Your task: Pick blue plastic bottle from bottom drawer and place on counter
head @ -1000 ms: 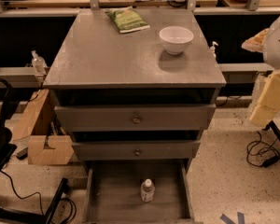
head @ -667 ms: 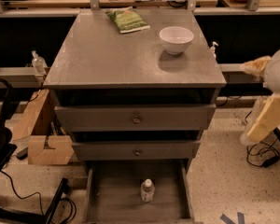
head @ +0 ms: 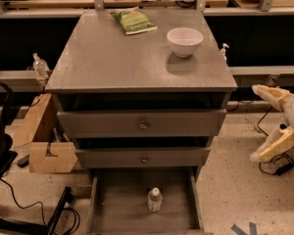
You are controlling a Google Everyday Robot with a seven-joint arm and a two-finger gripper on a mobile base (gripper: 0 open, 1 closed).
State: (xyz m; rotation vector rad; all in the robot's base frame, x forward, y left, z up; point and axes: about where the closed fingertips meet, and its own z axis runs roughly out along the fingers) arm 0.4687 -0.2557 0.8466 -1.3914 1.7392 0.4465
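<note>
The blue plastic bottle [head: 155, 199], small and clear with a white cap, stands upright in the middle of the open bottom drawer [head: 117, 204]. The grey counter [head: 127, 58] tops the cabinet. My gripper [head: 264, 124] is at the right edge of the view, beside the cabinet at the height of the upper drawers. Its two cream fingers [head: 270, 94] are spread apart and hold nothing. It is well to the right of the bottle and above it.
A white bowl [head: 184, 41] and a green bag [head: 134, 20] sit on the counter. Two upper drawers with round knobs [head: 143, 126] are slightly open. A cardboard box [head: 41, 141] stands left of the cabinet. Cables lie on the floor on both sides.
My gripper has moved down along the right edge, from counter height to drawer height. The bottle and drawers have not moved.
</note>
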